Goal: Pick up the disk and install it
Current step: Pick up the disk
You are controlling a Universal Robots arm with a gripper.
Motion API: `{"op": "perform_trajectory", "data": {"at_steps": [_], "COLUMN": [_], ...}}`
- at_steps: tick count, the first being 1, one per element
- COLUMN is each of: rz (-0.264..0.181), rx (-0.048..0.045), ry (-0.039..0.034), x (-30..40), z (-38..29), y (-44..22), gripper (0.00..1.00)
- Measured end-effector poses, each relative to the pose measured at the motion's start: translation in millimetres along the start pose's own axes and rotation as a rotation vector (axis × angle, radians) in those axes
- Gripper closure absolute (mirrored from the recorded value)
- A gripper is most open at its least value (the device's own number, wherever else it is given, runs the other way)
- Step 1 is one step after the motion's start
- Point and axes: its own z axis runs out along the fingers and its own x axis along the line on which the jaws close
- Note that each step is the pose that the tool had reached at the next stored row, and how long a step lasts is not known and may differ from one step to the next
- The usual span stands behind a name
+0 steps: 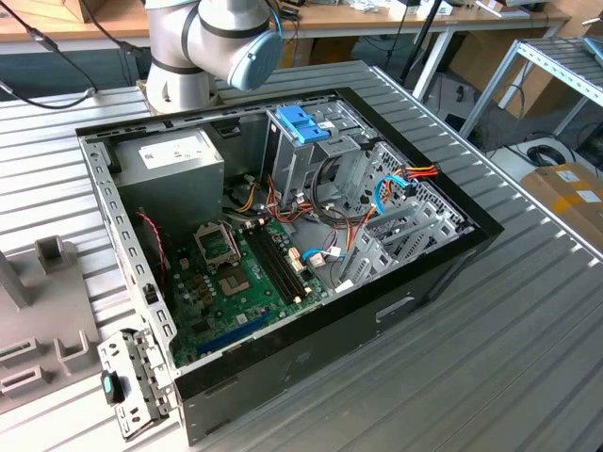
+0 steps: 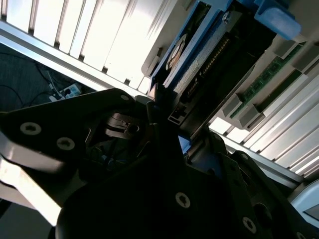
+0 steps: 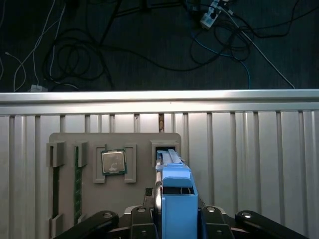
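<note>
My jaws: clamped on the disk (image 3: 177,199), one on each broad face.
Disk: I hold it on edge at the slot of the grey holder (image 3: 142,142), beside the processor chip (image 3: 113,162).
Holder: flat on the slatted tabletop (image 3: 249,149).
Computer case (image 1: 283,235): lies open.

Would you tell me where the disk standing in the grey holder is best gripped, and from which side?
Probably the free blue-railed end of the disk, pinched across its two broad faces, coming straight down toward the grey holder. It stands on edge with its far end seated in a slot, so only the free end is exposed, and flat faces suit a pinch.
</note>
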Motion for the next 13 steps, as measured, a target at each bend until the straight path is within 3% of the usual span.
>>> {"op": "perform_trajectory", "data": {"at_steps": [13], "rz": [0.000], "rx": [-0.0001], "ry": [0.0000], "x": [-0.2], "z": [-7.0], "y": [0.3], "gripper": [0.63]}}
